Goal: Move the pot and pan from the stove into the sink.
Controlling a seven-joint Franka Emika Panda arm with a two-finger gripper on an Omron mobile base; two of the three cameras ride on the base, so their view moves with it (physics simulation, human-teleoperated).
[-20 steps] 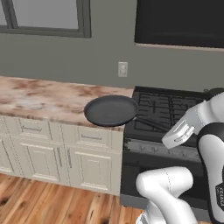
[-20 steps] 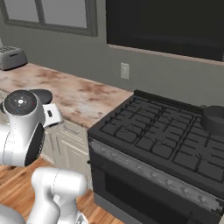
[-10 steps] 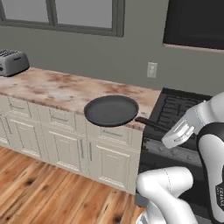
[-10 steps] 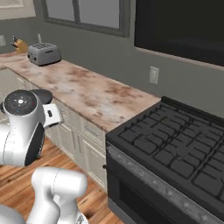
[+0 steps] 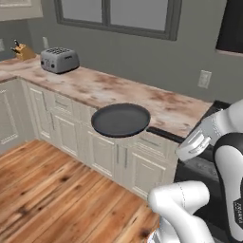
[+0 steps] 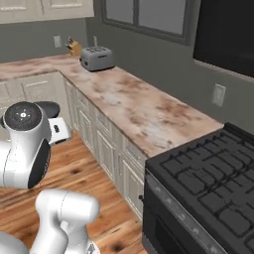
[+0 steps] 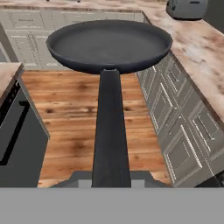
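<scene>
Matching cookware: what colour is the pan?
Black, handle included; the pan shows best in the hand view.

My arm (image 5: pixel 228 161) is glossy white, built of fat rounded segments that meet at dark grey joints. A black link on it carries small white lettering, too small for me to read. My wrist (image 5: pixel 197 142) ends in a light grey block with a couple of dark slots. From the right base view, a round dark cap (image 6: pixel 24 115) with tiny pale marks, perhaps screws, closes one joint, above a bulbous white base link (image 6: pixel 62 213).
</scene>
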